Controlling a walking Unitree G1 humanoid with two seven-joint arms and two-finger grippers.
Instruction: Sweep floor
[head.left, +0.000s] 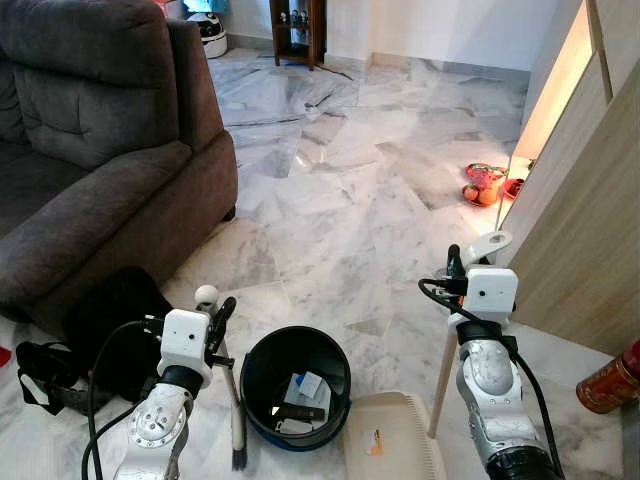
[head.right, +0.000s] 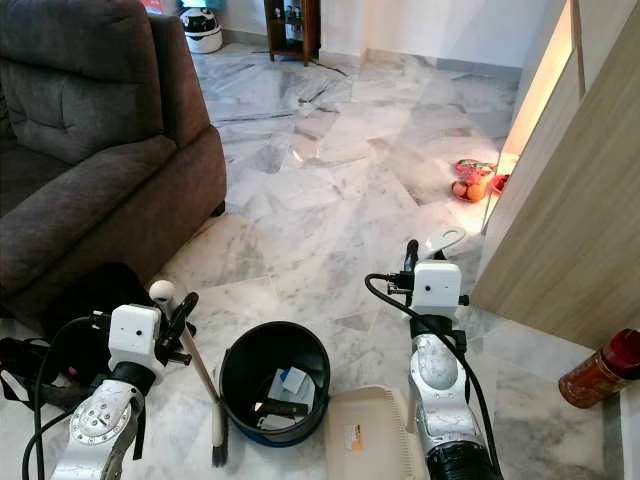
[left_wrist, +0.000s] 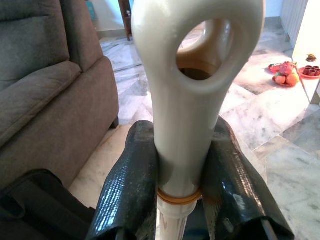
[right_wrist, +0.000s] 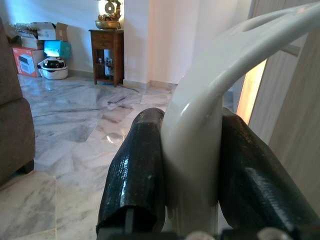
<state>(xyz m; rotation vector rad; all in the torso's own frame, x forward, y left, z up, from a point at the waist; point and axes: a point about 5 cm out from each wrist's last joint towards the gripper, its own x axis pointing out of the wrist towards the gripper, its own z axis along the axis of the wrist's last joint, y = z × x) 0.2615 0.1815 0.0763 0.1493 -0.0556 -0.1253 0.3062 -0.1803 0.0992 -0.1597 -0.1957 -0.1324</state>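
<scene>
My left gripper (head.left: 216, 318) is shut on the cream handle of a small broom (head.left: 236, 400), just below the ring at its top (left_wrist: 200, 45); black fingers (left_wrist: 132, 185) press both sides. The dark bristles (head.left: 239, 458) rest on the marble floor beside a black bin (head.left: 262, 372) that holds bits of rubbish. My right gripper (head.left: 456, 265) is shut on the white curved top of the dustpan handle (right_wrist: 200, 135). That pole (head.left: 444, 375) runs down to the cream dustpan (head.left: 392, 440), which lies on the floor right of the bin.
A grey sofa (head.left: 100, 150) fills the left, with a black bag (head.left: 55, 372) at its foot. A wooden panel (head.left: 590, 220) walls the right side, a red can (head.left: 610, 382) near its base and a plate of fruit (head.left: 485, 185) farther on. Open marble floor (head.left: 340, 190) stretches ahead to a wooden shelf (head.left: 297, 30).
</scene>
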